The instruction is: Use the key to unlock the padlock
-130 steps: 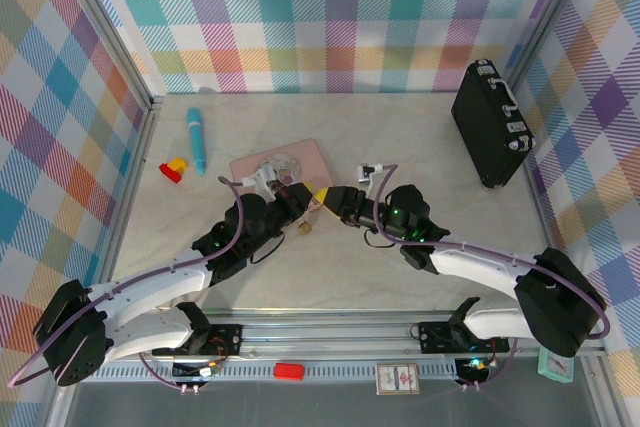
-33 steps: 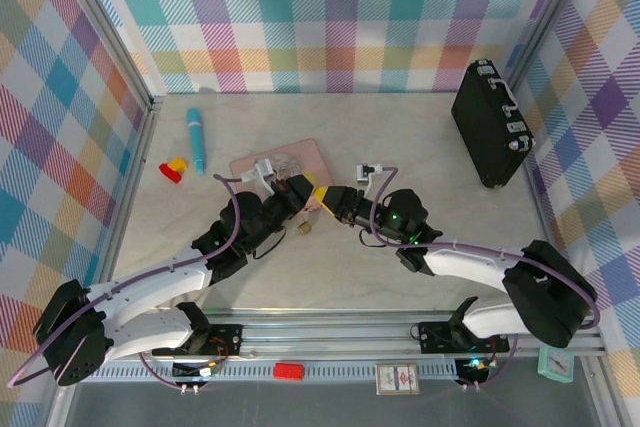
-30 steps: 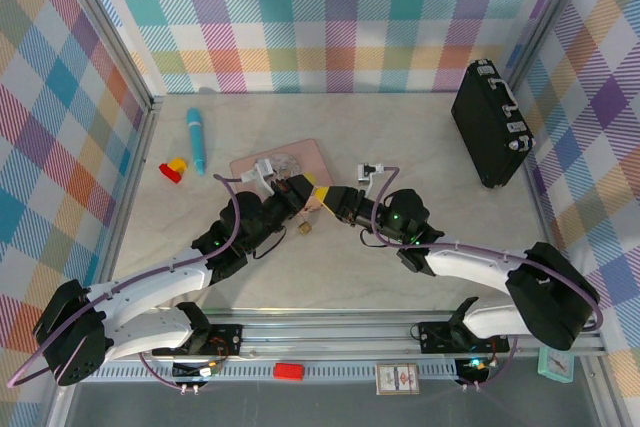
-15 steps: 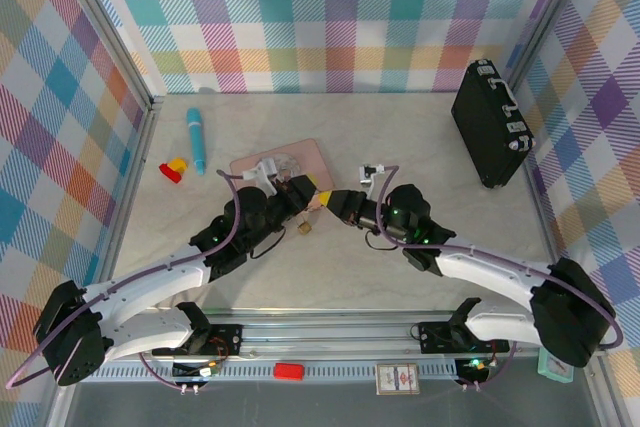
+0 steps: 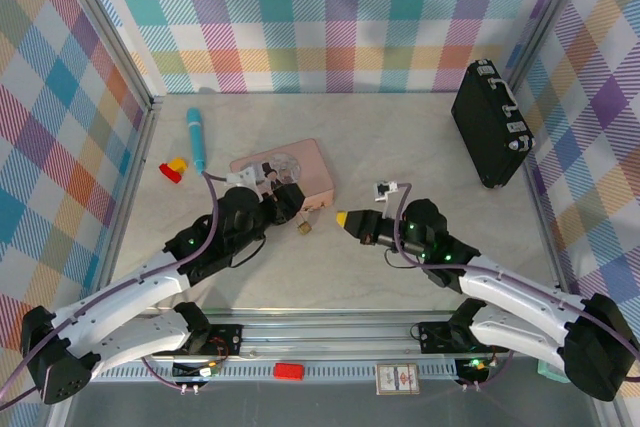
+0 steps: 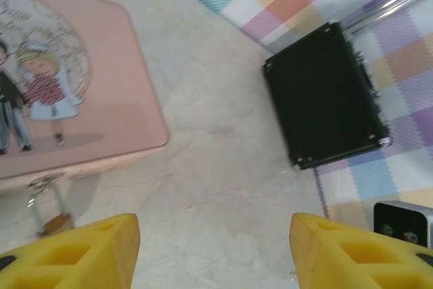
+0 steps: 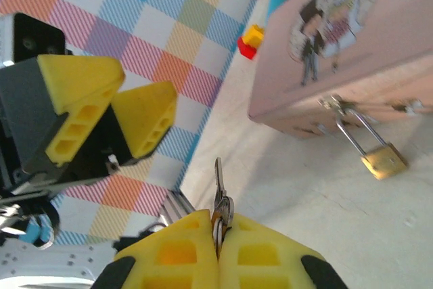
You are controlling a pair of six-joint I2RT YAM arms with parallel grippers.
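From above, we see the pink box [image 5: 290, 169] lying flat near the middle of the table [image 5: 400, 147]. The padlock [image 5: 303, 228] lies on the table just in front of the box's near edge. The left gripper [image 5: 290, 199] hovers over that near edge, just left of the padlock. The right gripper [image 5: 342, 217] sits to the padlock's right, near it but apart, its yellow tips pointing left. A black case [image 5: 490, 122] stands at the far right. A blue pen [image 5: 196, 139] and a small red and yellow block [image 5: 175, 168] lie at the far left.

In the left wrist view, we see the two yellow fingers [image 6: 88, 258] set wide apart, with nothing but bare table between them. The padlock hangs off the box's front edge beside the left finger, its shackle up and its brass body low. The case is beyond.

In the right wrist view, we see the yellow fingers pressed together on the key [image 7: 218, 197], whose thin blade sticks straight out past the tips. The padlock's shackle is hooked through the box's latch [image 7: 336, 106], and the brass body rests on the table, well clear of the key. The left gripper hangs at the left of this view.
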